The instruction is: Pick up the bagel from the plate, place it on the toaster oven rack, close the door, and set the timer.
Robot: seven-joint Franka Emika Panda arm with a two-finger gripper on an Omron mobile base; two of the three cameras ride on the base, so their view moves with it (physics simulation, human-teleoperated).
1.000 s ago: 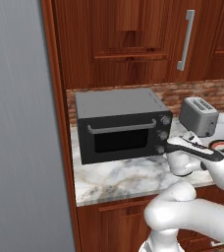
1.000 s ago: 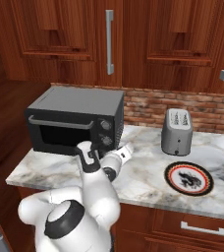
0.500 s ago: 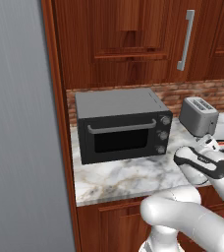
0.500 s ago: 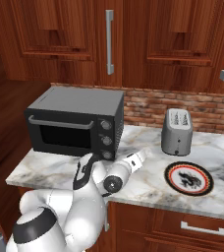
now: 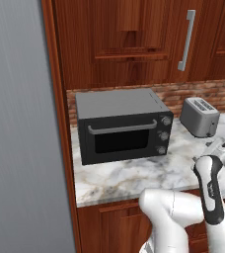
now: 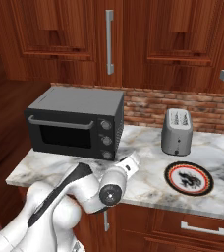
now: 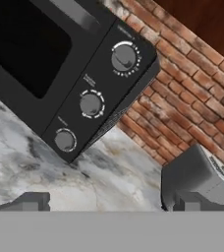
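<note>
Pincer [image 7: 109,202] spread wide and gripping nothing, low over the surface [image 6: 148,184] just off the front right corner of the toaster oven [image 6: 79,106], aimed at its control panel.

No bagel to be made out anywhere: none on the plate [image 6: 172,172], which lies well right of the toaster oven near the surface's front edge and shows just a dark pattern on its pale centre. Possibly behind the door [image 5: 119,141], on the rack, but too dark through the glass to tell. Door shut flush, silver bar handle [image 5: 118,128] along its top.

Right of the door, three knobs [image 7: 90,104] in a column on the toaster oven's front; impossible to say from here which one is the timer. Further right of the toaster oven, a silver two-slot toaster [image 6: 177,130] against the brick wall [image 6: 143,109].

Judging by the bare plate, the shut door and the pincer facing the panel: probably at the last step, setting the timer.

Next move, as a judgement: close in on the panel, settle on the right knob, line the fingertips up either side of it, nip it squarely and turn without slipping off. Care needed not to brush the neighbouring knobs or nudge the toaster oven itself.
</note>
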